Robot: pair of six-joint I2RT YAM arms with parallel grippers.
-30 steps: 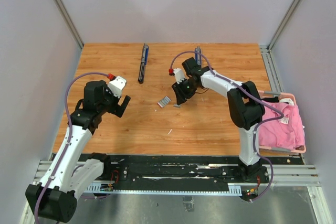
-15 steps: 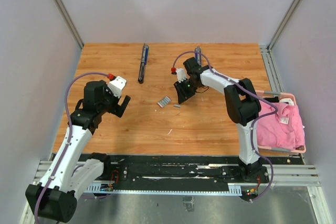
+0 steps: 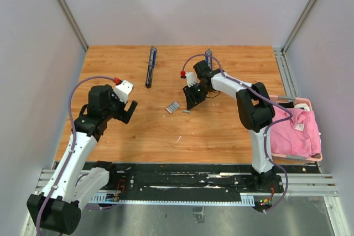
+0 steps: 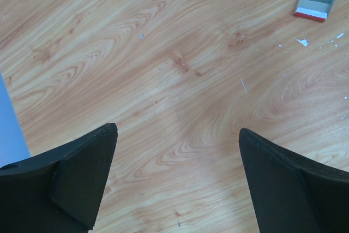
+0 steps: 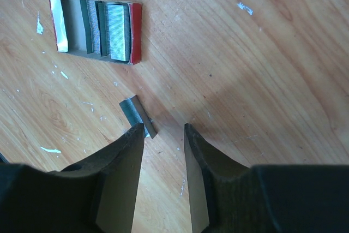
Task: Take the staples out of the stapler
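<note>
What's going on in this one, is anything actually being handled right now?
Nothing is held at this moment. The right gripper is low over the table, its jaws a little apart and empty. A short strip of staples lies flat right at the tip of one finger, not between the two. A small open box with more staples inside lies just beyond it. The left gripper hangs wide open off to the side. A blue stapler lies untouched near the back.
</note>
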